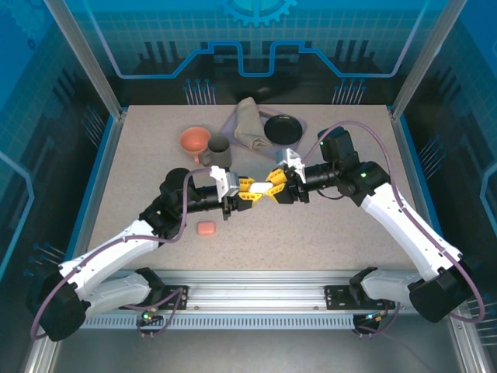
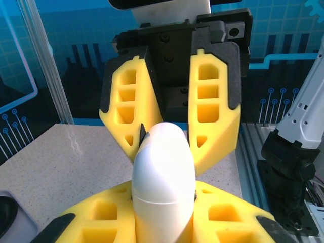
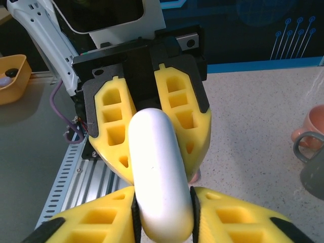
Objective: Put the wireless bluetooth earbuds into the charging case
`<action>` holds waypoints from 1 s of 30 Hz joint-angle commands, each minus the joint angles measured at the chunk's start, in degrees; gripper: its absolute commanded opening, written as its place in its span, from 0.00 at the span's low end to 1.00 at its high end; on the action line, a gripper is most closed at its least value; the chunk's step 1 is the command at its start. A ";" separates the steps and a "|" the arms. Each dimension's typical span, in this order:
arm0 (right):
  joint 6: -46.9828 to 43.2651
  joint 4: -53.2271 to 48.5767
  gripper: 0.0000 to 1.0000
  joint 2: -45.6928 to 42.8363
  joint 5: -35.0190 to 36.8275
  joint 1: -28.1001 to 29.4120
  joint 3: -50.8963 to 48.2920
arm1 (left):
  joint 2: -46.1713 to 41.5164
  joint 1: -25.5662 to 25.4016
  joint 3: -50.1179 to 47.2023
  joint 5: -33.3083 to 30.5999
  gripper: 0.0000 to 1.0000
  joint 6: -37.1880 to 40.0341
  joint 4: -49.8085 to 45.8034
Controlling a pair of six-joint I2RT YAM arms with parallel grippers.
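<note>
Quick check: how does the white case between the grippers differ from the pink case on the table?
Colour: the white case is white, the pink case salmon. Pose: the white case is held off the table, clamped between the left gripper and right gripper; the pink case lies free on the table, untouched. Both are smooth, rounded pebble shapes.

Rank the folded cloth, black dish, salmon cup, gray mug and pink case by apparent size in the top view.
1. folded cloth, largest
2. black dish
3. salmon cup and gray mug: these look alike, so they are not ranked apart
4. pink case, smallest
</note>
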 commanded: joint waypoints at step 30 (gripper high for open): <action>11.52 -6.04 0.20 7.13 9.79 -17.18 -5.95 | -13.84 -0.34 -2.03 -17.86 0.99 6.30 -9.28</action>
